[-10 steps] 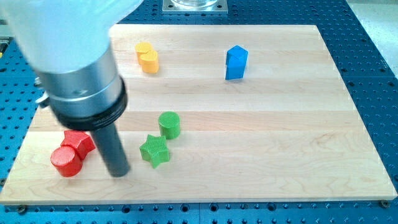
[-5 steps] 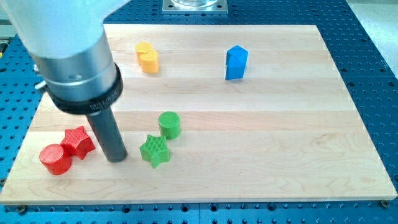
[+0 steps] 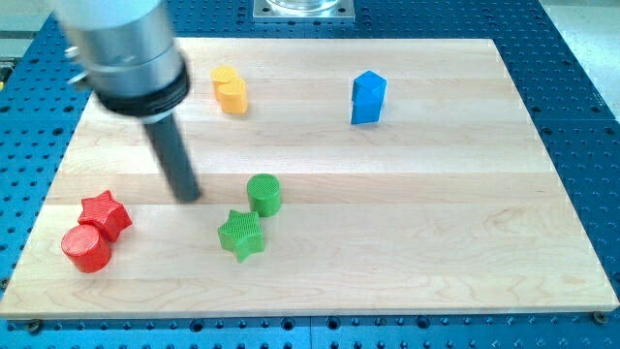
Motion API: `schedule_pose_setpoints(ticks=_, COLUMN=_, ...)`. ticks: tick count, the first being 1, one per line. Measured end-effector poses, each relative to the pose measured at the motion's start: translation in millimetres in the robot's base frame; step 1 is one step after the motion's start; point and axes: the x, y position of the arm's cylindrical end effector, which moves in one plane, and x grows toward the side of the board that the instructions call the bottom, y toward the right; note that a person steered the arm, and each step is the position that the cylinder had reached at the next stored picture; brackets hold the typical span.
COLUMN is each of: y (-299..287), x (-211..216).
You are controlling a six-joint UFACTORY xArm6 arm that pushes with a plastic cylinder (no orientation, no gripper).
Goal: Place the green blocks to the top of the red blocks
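Note:
A green cylinder [image 3: 263,194] and a green star [image 3: 240,235] sit close together at the board's lower middle. A red star [image 3: 105,214] and a red cylinder [image 3: 86,248] touch each other at the lower left. My tip [image 3: 188,197] rests on the board to the left of the green cylinder and up and to the right of the red star, apart from both.
A yellow block [image 3: 230,89] stands at the upper left. A blue block [image 3: 367,97] stands at the upper middle. The wooden board [image 3: 436,213] ends at a blue perforated table on all sides.
My tip has moved up the view, away from the red blocks. The red cylinder and red star shifted left earlier and now lie still. The green blocks have not moved.

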Motion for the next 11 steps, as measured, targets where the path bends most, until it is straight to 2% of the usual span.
schedule_pose_setpoints(ticks=1, y=69, x=-33)
schedule_pose_setpoints(ticks=2, y=130, x=-19)
schedule_pose_setpoints(ticks=3, y=114, x=2)
schedule_pose_setpoints(ticks=4, y=73, x=2)
schedule_pose_setpoints(ticks=6, y=169, x=12)
schedule_pose_setpoints(ticks=7, y=88, x=34)
schedule_pose_setpoints(ticks=8, y=45, x=36)
schedule_pose_setpoints(ticks=9, y=114, x=39)
schedule_pose_setpoints(ticks=10, y=147, x=90)
schedule_pose_setpoints(ticks=11, y=75, x=117)
